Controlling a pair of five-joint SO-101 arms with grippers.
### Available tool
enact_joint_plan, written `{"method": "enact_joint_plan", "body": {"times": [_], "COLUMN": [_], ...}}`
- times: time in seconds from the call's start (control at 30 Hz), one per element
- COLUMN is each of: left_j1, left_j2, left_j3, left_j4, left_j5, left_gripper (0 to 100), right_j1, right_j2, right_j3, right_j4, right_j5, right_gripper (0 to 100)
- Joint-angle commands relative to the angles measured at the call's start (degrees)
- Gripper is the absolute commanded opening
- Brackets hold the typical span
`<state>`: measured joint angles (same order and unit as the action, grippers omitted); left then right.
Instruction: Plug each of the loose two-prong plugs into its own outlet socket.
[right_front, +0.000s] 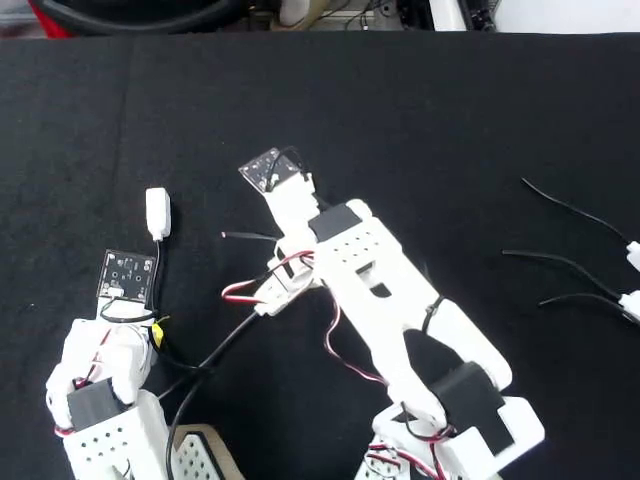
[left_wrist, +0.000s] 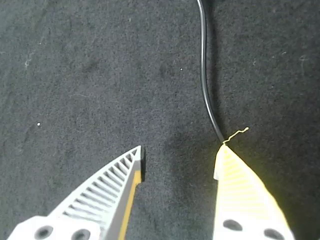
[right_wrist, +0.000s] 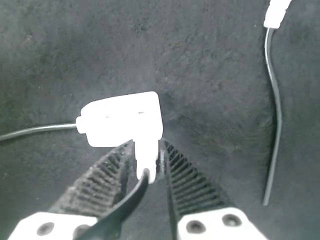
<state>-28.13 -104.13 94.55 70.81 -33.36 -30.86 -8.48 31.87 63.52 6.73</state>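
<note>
Right wrist view: your right gripper (right_wrist: 147, 147) was pinched shut on a white plug (right_wrist: 122, 120), plugged into a white socket. Your left gripper (left_wrist: 181, 150) sat part open, well away from that plug, by a black cable (left_wrist: 203, 75). A second plug (right_front: 157, 212) lay loose near it. Looked like everything else was left.

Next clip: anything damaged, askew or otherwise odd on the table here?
One thing: a thin, crinkled pale strand sticks out where the black cable meets the yellow finger of the open left tool; stray thread or bare wire, I cannot tell. The white plug in the right tool looks intact.
</note>
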Motion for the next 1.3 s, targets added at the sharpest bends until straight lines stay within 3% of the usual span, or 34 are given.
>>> {"method": "enact_joint_plan", "body": {"times": [0.0, 0.7, 0.9, 1.27], "left_j1": [-0.3, -0.3, -0.3, -0.3], "left_j2": [-0.3, -0.3, -0.3, -0.3], "left_j3": [-0.4, -0.3, -0.3, -0.3], "left_j4": [0.3, 0.3, 0.2, 0.2], "left_j5": [-0.4, -0.4, -0.4, -0.5], "left_gripper": [24, 24, 24, 24], "right_j1": [0.4, -2.8, 2.1, 24.0], "right_j2": [-0.1, 17.7, 17.8, 10.3], "right_j3": [-4.2, -8.0, -7.8, -8.0], "right_j4": [0.4, 0.2, 4.7, 11.4], "right_j5": [1.8, 2.0, 6.7, 17.8], "right_gripper": [1.1, 1.1, 1.1, 1.1]}}
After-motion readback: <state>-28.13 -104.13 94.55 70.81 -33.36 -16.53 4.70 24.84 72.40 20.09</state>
